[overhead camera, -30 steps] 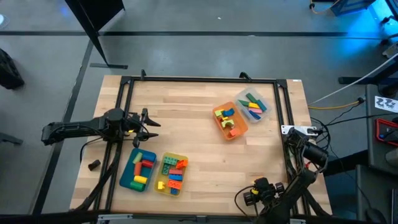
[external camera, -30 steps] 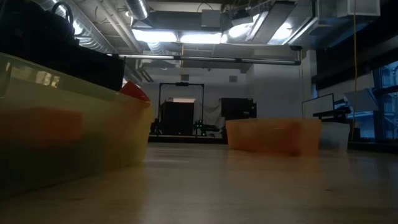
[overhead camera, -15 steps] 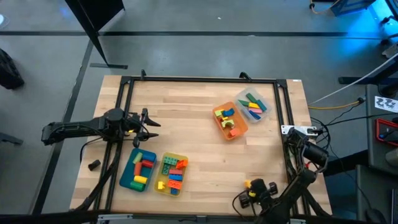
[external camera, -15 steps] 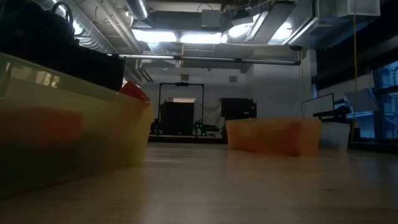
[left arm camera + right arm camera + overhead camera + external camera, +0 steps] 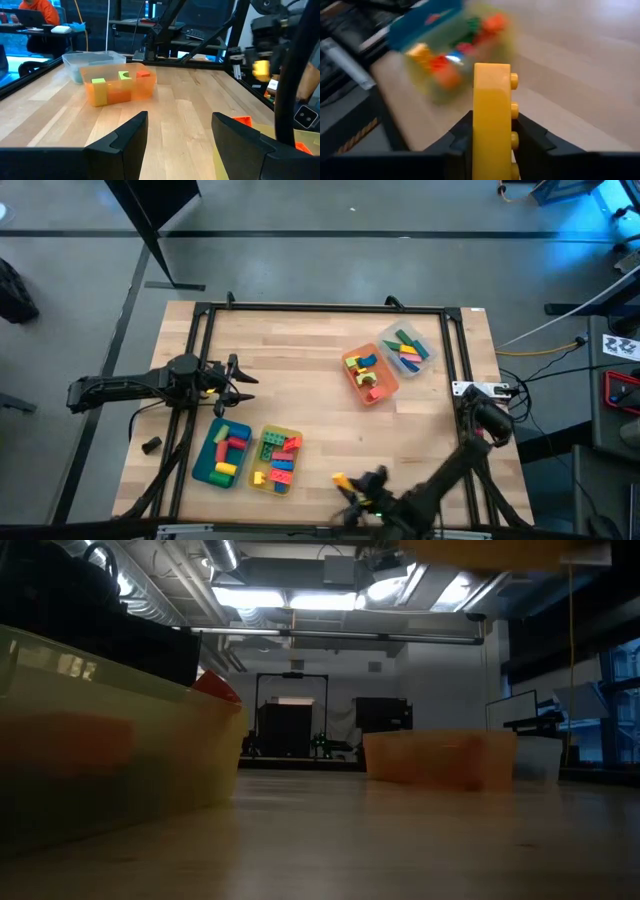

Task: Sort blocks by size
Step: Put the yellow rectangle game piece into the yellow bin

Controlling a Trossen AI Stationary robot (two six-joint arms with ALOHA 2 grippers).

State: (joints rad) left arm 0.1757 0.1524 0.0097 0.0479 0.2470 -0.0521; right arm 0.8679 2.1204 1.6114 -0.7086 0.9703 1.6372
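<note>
Four trays on the table (image 5: 330, 430): teal tray (image 5: 207, 467) and yellow tray (image 5: 263, 463) side by side near the front left, orange tray (image 5: 357, 385) and clear tray (image 5: 425, 363) together toward the back right, each holding several blocks (image 5: 284, 459). Right gripper (image 5: 347, 486) low over the front edge, just beside the yellow tray, clamped on one long yellow studded brick (image 5: 492, 112). Left gripper (image 5: 179, 131) at the left edge behind the teal tray, fingers half open, nothing between them.

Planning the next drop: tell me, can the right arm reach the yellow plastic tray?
Probably yes: the right gripper, shut on a yellow studded brick, sits just beside the yellow plastic tray, bare wood between.
</note>
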